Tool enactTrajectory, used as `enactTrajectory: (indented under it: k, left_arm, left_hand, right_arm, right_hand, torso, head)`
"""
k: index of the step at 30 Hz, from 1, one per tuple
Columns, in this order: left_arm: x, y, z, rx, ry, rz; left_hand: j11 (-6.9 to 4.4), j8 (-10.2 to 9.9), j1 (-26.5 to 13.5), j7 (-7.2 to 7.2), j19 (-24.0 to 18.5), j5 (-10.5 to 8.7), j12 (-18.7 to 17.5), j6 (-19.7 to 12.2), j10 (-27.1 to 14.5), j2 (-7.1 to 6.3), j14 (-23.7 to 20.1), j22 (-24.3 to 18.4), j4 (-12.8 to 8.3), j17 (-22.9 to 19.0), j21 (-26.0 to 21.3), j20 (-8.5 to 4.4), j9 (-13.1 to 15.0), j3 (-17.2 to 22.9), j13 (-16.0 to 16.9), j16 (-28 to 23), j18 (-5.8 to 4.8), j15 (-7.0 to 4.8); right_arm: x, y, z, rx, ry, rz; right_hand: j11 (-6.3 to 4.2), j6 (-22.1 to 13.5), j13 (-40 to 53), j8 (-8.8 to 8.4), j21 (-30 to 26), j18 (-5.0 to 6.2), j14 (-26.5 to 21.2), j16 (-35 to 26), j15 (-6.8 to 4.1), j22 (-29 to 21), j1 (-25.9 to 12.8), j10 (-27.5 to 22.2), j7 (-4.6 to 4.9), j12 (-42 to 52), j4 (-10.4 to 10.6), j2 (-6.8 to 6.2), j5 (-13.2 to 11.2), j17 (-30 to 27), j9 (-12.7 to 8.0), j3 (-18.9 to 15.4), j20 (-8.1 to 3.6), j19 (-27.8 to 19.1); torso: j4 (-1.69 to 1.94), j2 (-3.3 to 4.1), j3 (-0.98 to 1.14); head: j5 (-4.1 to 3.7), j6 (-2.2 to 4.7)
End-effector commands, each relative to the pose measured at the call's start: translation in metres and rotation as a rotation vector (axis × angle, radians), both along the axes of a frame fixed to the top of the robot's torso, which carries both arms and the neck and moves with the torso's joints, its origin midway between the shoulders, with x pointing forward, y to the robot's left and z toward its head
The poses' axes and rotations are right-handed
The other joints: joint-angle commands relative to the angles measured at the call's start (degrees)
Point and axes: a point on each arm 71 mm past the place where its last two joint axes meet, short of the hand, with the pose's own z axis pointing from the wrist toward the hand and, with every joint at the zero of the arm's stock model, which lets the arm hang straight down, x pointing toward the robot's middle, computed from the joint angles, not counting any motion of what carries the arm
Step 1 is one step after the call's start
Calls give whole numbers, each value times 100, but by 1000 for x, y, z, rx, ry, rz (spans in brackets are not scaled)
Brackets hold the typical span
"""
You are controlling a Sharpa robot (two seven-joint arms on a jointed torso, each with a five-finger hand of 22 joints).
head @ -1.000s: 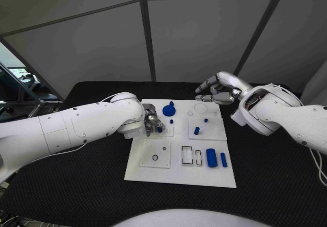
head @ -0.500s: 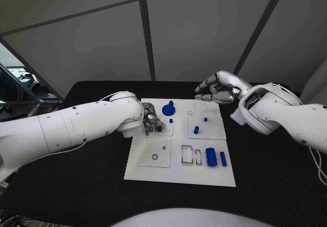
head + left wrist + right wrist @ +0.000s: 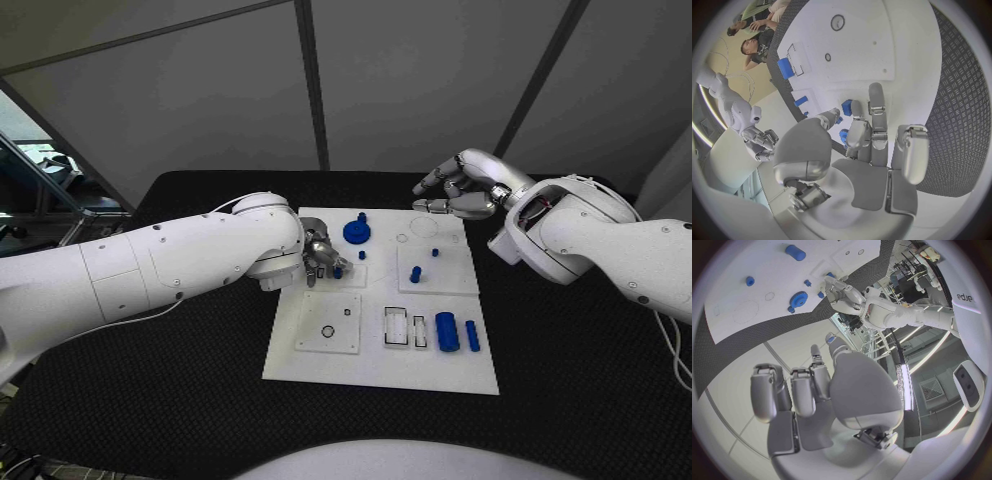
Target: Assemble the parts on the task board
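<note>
The white task board (image 3: pixel 378 372) lies mid-table. My left hand (image 3: pixel 319 258) hovers over the board's left edge and pinches a small blue part (image 3: pixel 338 269) between thumb and fingers; the part (image 3: pixel 846 107) shows at the fingertips in the left wrist view. On the board are a blue gear (image 3: pixel 356 235), a small peg (image 3: pixel 362 255), two pegs (image 3: pixel 417 275), a blue cylinder (image 3: pixel 447 333) and a thin blue bar (image 3: pixel 473 337). My right hand (image 3: pixel 459 190) hangs above the board's far right corner, fingers loosely bent and apart, holding nothing.
Near the front of the board sit a square plate with a round hole (image 3: pixel 329 331) and two rectangular slots (image 3: pixel 395 327). Black table (image 3: pixel 159 400) surrounds the board on all sides. Grey wall panels stand behind the table.
My left hand has stayed put with the blue part still pinched. The right hand has stayed put.
</note>
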Motion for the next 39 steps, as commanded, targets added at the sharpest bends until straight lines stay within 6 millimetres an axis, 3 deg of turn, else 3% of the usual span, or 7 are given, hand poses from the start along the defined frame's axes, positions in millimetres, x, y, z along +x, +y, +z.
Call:
enactTrajectory:
  k: [1, 13, 16, 19, 21, 30, 39]
  left_arm:
    - [-1, 1, 0, 11, 5, 2]
    - [1, 6, 13, -17, -29, 12]
    - [3, 8, 24, -26, -30, 4]
    - [4, 15, 37, -21, -15, -16]
    - [5, 19, 45, -15, -12, -24]
    - [35, 40, 80, 21, -38, 7]
    - [62, 46, 70, 67, -9, 40]
  left_hand:
    - [-1, 20, -72, -12, 534, 3, 33, 42, 58, -2, 34, 1400, 80, 13, 30, -45, 13, -260, 2, -25, 66, -10]
    - [20, -27, 218, 15, 515, -1, -4, -44, 12, 49, 36, 1363, 337, 35, -6, -40, 30, -1303, -36, -46, 77, -2]
    - [58, -78, 430, 60, 455, 7, -121, -164, -102, 102, 32, 1247, 361, 40, -114, -22, 24, -1545, -159, -56, 110, 23]
    - [137, -271, 630, 155, 312, 9, -400, -382, -341, 202, 26, 981, 432, 43, -368, 22, -109, -1806, -452, -68, 185, 69]
    - [158, -350, 716, 186, 269, 11, -461, -435, -395, 258, 25, 903, 452, 45, -448, 36, -182, -1894, -520, -72, 207, 84]
    - [213, -580, 1182, 248, 148, 26, -552, -433, -492, 499, -16, 665, 426, 43, -705, 77, -512, -2249, -648, -105, 272, 127]
    - [195, -554, 1318, 224, 196, 26, -326, -310, -340, 645, -1, 744, 454, 47, -637, 74, -603, -2327, -438, -101, 252, 117]
  right_arm:
    - [0, 0, 2, 0, -8, 4]
    - [2, -1, 2, 2, -13, -2]
    - [3, -2, 1, 1, -14, -5]
    - [3, -3, 1, 0, -13, -8]
    - [4, -4, 1, -1, -13, -10]
    - [5, -4, 0, -2, -13, -14]
    - [5, -3, 0, -2, -11, -11]
  right_hand:
    - [-46, 22, 329, 20, -16, 107, 482, -41, -26, 712, -55, -8, 3, -27, 53, -3, 22, 992, -6, -2, -48, 110]
    - [-46, 20, 331, 20, -18, 108, 482, -40, -27, 710, -60, -7, 3, -25, 58, -6, 22, 994, -6, -5, -48, 109]
    - [-46, 20, 331, 20, -18, 108, 482, -40, -27, 710, -60, -7, 3, -25, 58, -6, 22, 994, -6, -5, -48, 109]
    - [-46, 16, 327, 17, -24, 110, 480, -44, -27, 701, -67, -10, 4, -29, 65, -11, 22, 987, -7, -10, -49, 104]
    - [-46, 16, 327, 17, -24, 110, 480, -44, -27, 701, -67, -10, 4, -29, 65, -11, 22, 987, -7, -10, -49, 104]
    - [-46, 15, 335, 17, -23, 110, 480, -45, -27, 703, -70, -4, 4, -22, 69, -12, 23, 986, -7, -12, -49, 105]
    - [-46, 15, 333, 17, -22, 109, 481, -44, -27, 705, -70, -5, 3, -23, 70, -11, 25, 987, -7, -11, -49, 106]
  torso:
    - [1, 2, 0]
    - [4, -6, -2]
    - [7, -3, -3]
    - [6, -2, -5]
    - [7, -4, 3]
    - [0, 2, -1]
    - [-19, 22, -2]
  head:
    - [-7, 9]
    - [-13, 33]
    - [-19, 36]
    - [-15, 45]
    - [-15, 47]
    - [21, 90]
    - [32, 115]
